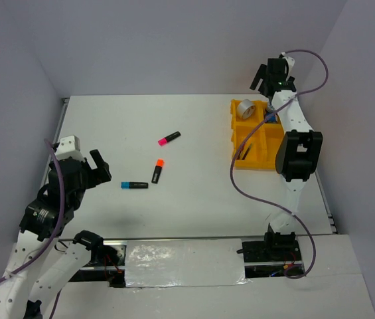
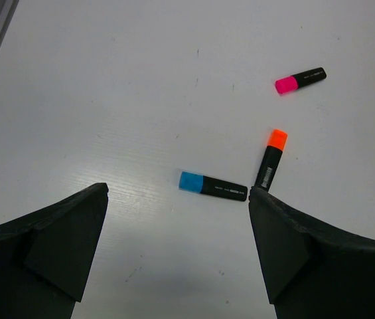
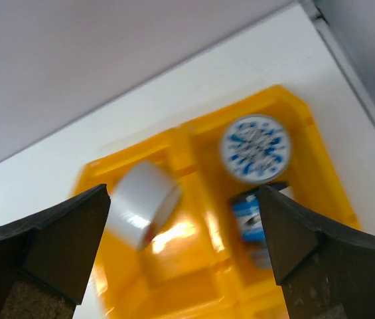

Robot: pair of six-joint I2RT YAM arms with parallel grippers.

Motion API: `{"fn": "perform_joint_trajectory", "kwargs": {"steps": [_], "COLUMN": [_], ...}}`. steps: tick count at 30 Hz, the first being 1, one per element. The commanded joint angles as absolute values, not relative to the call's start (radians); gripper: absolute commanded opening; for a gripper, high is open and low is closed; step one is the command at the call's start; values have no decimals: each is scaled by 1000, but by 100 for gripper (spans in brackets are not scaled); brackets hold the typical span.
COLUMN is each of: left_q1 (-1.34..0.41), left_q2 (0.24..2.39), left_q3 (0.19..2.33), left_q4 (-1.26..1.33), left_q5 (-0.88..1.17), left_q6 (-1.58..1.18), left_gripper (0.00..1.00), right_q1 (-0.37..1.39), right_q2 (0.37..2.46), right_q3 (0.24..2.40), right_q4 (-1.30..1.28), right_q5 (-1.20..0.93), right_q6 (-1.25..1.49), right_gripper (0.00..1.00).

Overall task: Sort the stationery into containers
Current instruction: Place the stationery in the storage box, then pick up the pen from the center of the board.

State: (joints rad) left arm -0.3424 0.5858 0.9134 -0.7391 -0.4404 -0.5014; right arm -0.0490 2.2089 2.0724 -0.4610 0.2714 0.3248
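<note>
silver tape ring [image 1: 245,108] lies in the far-right-corner tray [image 1: 237,136], right end effector [image 3: 186,199] wide; wide left end effector [image 2: 177,191] next needs the blue highlighter [image 2: 212,186].

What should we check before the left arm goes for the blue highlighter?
1. Left gripper open and empty: ok.
2. Blue highlighter lying flat on the table, nothing on top of it: ok.
3. Clearance from the orange highlighter: their black ends lie very close, and contact cannot be told.
4. Pink highlighter well apart from the other two: ok.
5. Right gripper open and empty above the tray: ok, but it probably blocks a left-arm drop-off.
6. Silver tape ring settled in its compartment: blurred in the right wrist view, cannot tell.
</note>
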Motion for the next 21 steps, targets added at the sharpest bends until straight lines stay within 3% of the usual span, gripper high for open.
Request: {"fn": "perform_joint_trajectory", "kwargs": {"steps": [1,4,7,11,15,21], "left_q1": [-334,-325,-304,-259,-229,-230], "left_q2": [597,618,640,653,637,617], "left_q3": [919,923,931,934,925,917], "left_q4": [-712,-726,-741,-747,-733,-727], "left_q5": [-475,-506,-525,-534,-512,-497], "left_q6": [-506,-523,-535,-540,-532,-531], "left_gripper": [99,99,99,99,99,99], "right_q1": [111,284,424,668,941,997], "right_q2": [1967,1831,1747,1732,1856,2041], "right_q3": [1969,1820,1691,1554,1552,1643], "right_q4": [-453,-424,-410,-408,-425,-449], "right_q5": [238,331,295,294,585,515], "right_q6": [316,284,239,369,584,733], "right_gripper": [100,100,100,100,100,100]}}
